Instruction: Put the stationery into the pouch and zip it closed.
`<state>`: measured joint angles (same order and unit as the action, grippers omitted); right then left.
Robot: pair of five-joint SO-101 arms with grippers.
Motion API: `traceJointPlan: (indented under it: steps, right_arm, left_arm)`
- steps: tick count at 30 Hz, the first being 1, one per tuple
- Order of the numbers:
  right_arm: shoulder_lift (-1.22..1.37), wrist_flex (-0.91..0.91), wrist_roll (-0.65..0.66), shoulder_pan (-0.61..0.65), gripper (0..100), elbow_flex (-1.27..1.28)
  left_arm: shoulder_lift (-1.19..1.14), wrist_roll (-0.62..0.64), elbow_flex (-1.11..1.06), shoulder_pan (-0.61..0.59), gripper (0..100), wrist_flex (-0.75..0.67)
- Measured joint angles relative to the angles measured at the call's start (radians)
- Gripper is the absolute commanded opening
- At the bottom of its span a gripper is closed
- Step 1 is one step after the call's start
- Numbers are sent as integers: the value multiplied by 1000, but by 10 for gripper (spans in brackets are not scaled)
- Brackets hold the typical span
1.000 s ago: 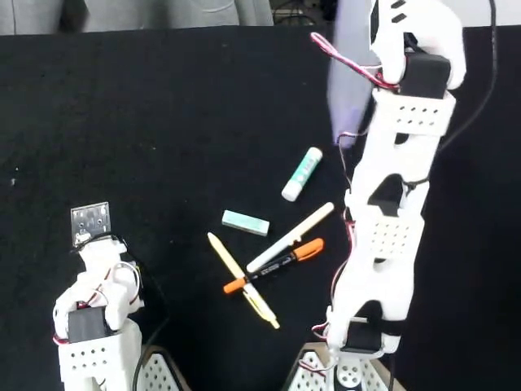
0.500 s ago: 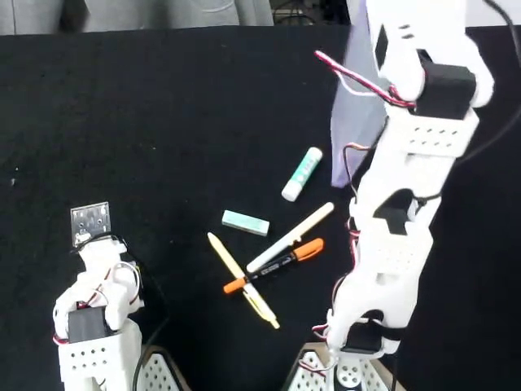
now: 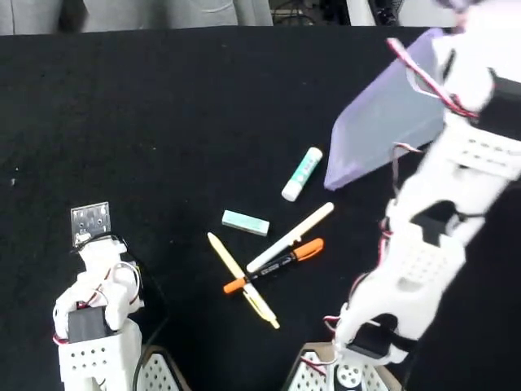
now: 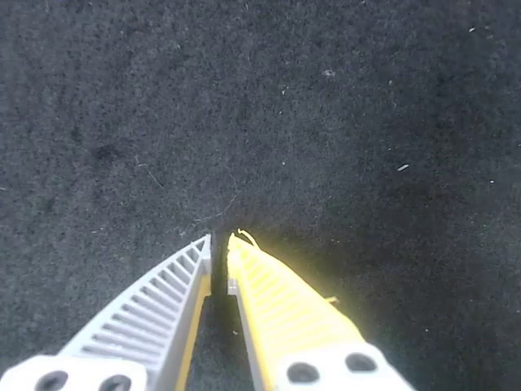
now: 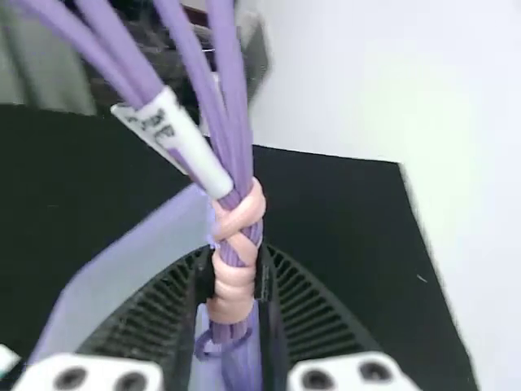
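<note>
right arm leaned rightward | right pincer raised, clamping pouch | left arm folded

light: even, diffuse, from above | surface: matte black, no glare, shadows barely visible on it | right arm: white plastic was bright | pouch: flatly lit, no glint | far wall: washed out to white | left claw: one finger glowing bright yellow, the other grey-white

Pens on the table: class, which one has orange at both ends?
The black-bodied marker; the cream pen beside it and the yellow pen it crosses show no orange.
</note>
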<state>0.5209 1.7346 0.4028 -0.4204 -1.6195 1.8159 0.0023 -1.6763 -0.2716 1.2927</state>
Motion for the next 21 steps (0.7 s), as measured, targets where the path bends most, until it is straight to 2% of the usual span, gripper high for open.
traceJointPlan:
  steps: [4, 8, 13, 17, 21]
  right_arm:
    - [-83, 0, 0, -81, 11, 95]
    - [-190, 0, 8, -164, 11, 304]
    - [-359, 0, 147, -221, 11, 689]
    - [-525, 0, 210, -215, 11, 1049]
    - [-707, -2, 218, -121, 11, 1373]
  left_arm:
    - [0, 0, 0, 0, 47, 0]
    - [0, 0, 0, 0, 47, 0]
    - [0, 0, 0, 0, 47, 0]
    - [0, 0, 0, 0, 47, 0]
    - [0, 0, 0, 0, 47, 0]
